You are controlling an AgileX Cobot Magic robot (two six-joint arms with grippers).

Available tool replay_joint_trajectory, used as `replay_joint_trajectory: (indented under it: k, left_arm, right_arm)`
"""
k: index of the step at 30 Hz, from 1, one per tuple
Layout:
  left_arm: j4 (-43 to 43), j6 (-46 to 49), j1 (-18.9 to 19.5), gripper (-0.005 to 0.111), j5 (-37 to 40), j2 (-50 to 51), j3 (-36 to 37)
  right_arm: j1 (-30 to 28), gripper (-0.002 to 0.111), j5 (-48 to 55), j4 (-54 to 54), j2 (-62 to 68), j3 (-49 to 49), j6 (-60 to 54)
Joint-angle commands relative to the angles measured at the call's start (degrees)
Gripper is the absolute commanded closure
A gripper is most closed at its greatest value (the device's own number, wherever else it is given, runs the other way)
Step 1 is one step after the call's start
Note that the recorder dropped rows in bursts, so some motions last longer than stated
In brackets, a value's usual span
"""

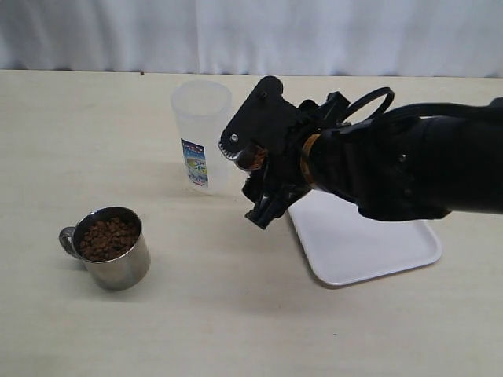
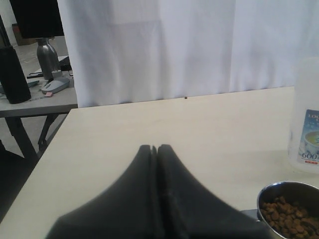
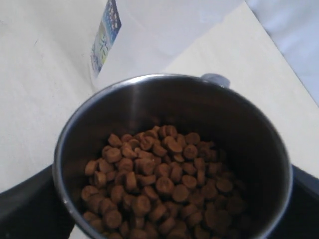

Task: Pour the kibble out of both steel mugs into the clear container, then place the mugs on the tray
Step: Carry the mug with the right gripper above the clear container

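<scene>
My right gripper (image 1: 255,163) is shut on one steel mug (image 1: 245,157) and holds it in the air, just right of the clear container (image 1: 202,133). In the right wrist view this mug (image 3: 149,99) is full of kibble (image 3: 159,179), with the container's label (image 3: 105,35) beyond it. The other steel mug (image 1: 110,250) stands on the table at the front left, also holding kibble (image 1: 107,238). My left gripper (image 2: 156,148) is shut on nothing, high over the table beside that mug (image 2: 291,206); the exterior view does not show it. The white tray (image 1: 369,247) lies under my right arm.
A white curtain (image 1: 251,31) hangs behind the table's far edge. In the left wrist view, another table with a metal flask (image 2: 47,57) stands off to one side past the table's edge.
</scene>
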Motion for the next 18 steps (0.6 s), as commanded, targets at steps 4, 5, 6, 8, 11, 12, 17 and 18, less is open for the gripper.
replay_joint_trajectory:
  k: [4, 5, 6, 8, 11, 12, 17, 18]
  left_arm:
    - [0.1, -0.1, -0.5, 0.107, -0.7, -0.2, 0.1]
    - [0.1, -0.1, -0.5, 0.107, -0.7, -0.2, 0.1]
    - [0.1, -0.1, -0.5, 0.107, -0.7, -0.2, 0.1]
    - [0.1, -0.1, -0.5, 0.107, -0.7, -0.2, 0.1]
    - [0.1, -0.1, -0.5, 0.107, -0.7, -0.2, 0.1]
    - [0.1, -0.1, -0.5, 0.107, -0.7, -0.2, 0.1]
    - [0.0, -0.1, -0.5, 0.107, -0.7, -0.2, 0.1]
    - [0.0, -0.1, -0.5, 0.107, -0.7, -0.2, 0.1]
  right_arm:
    - [-0.1, 0.103, 1.5, -2.8, -1.2, -2.0, 0.7]
    - [-0.2, 0.103, 1.5, -2.8, -1.2, -2.8, 0.7]
    - [-0.6, 0.103, 1.4, -2.7, -1.2, -3.7, 0.7]
    - [-1.4, 0.103, 1.4, -2.7, -1.1, -5.5, 1.3]
    - [-3.2, 0.103, 0.9, -2.7, -0.7, -8.5, 1.3]
    - [-3.7, 0.103, 0.8, -2.7, -0.7, -9.4, 1.3]
    - [-5.8, 0.103, -1.6, -5.2, 0.8, -14.2, 1.1]
    - [-5.8, 0.103, -1.5, -6.4, 1.7, -15.3, 1.1]
